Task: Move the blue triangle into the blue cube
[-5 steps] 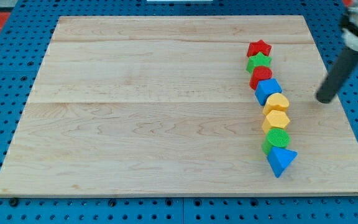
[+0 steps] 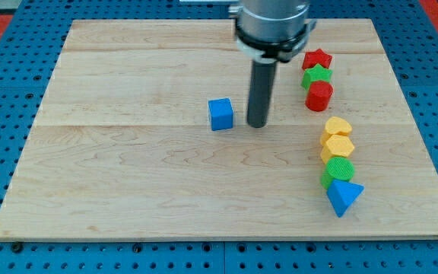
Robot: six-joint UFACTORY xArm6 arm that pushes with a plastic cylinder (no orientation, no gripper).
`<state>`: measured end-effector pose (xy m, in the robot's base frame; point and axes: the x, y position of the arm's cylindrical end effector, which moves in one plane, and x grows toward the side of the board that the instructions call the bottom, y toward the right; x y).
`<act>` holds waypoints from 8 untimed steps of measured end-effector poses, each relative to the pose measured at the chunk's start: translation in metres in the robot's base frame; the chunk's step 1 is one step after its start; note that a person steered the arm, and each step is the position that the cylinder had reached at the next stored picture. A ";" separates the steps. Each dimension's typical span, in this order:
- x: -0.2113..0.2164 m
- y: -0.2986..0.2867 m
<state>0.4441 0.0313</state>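
- Blue triangle [image 2: 344,196]: lies flat on the worktop [image 2: 128,190] near the bottom-right corner, at the lower end of a column of blocks running along the right edge. It touches the green cylinder [image 2: 339,170] just above it. One corner points down and toward the view's left; the broad end faces up and right, so its long axis runs diagonally from upper right to lower left.
- Blue cube [image 2: 220,114]: stands alone near the middle of the worktop, well apart from the triangle, up and to the view's left of it. Its isolation gives the triangle an open target, judged reachable by a diagonal push without crossing other blocks.
- My tip [image 2: 257,124]: rests on the worktop just beside the cube, on its right side, apart from it by a narrow gap. It is well apart from the triangle, so the push on the triangle is judged not yet begun.
- Hand: the arm has none; the rod holds nothing and can only push.
- Remaining column, upward from the green cylinder: a yellow hexagon [image 2: 338,147] and a yellow block [image 2: 339,126] of rounded shape, touching one another; then a gap; then a red cylinder [image 2: 319,96], green star [image 2: 316,75] and red star [image 2: 317,58] packed together toward the top-right corner.
- Judgement: the tip must come round to the triangle's lower-right side, between it and the corner.
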 end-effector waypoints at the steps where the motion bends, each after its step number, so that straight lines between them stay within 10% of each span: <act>1: -0.009 -0.054; 5: -0.021 -0.088; 8: 0.138 0.024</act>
<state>0.5820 0.0558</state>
